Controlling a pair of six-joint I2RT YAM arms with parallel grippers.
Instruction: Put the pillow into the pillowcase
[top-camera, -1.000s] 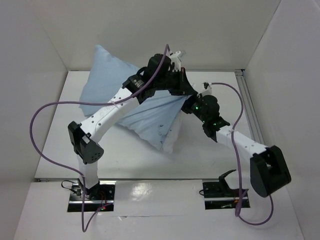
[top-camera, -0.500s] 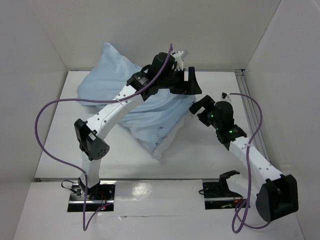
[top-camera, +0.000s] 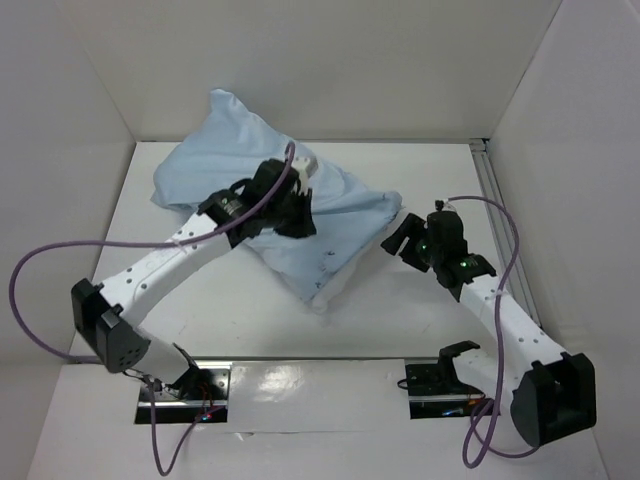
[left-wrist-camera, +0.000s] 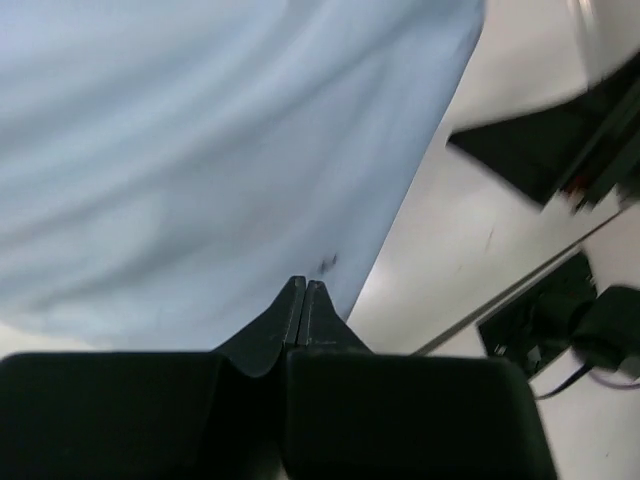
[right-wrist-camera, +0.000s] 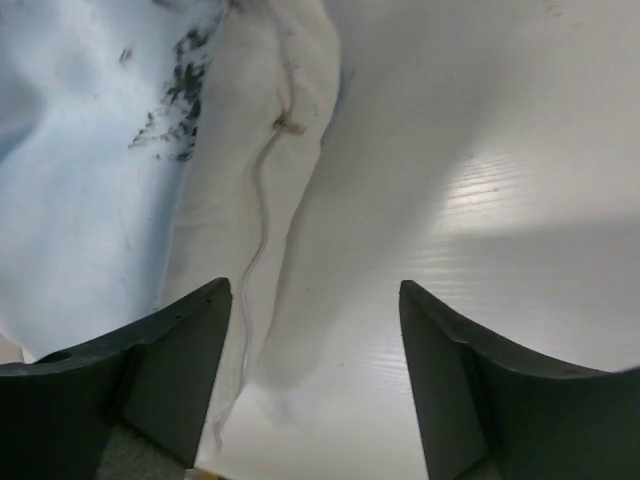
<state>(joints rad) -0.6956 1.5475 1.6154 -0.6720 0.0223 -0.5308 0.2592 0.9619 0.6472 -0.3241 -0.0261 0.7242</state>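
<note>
One pillowcase (top-camera: 225, 160), light blue and wrinkled, lies across the far middle of the white table (top-camera: 400, 315), one corner up against the back wall. One pillow (top-camera: 326, 296) sits mostly inside it; only a white strip shows at the near corner, past the blue hem. Two arms, two grippers, and two purple cables, one per arm. The left gripper (top-camera: 297, 213) is over the middle of the pillowcase. In the left wrist view its fingertips (left-wrist-camera: 303, 292) meet flush, with nothing visible between them and blue cloth (left-wrist-camera: 200, 150) filling most of the view beyond. Whether the tips touch the cloth cannot be told. The right gripper (top-camera: 398, 238) sits just beside the right-hand corner of the pillowcase, low over the table. In the right wrist view the right gripper (right-wrist-camera: 315, 290) has its jaws spread apart and holds nothing. The gap between them frames the pillow's exposed white edge (right-wrist-camera: 265, 170), with its seam and a small brown mark. The pillowcase (right-wrist-camera: 80, 170) lies left of that edge, with one patch of dark specks near the hem. Bare table (right-wrist-camera: 480, 130) lies to the right.
</note>
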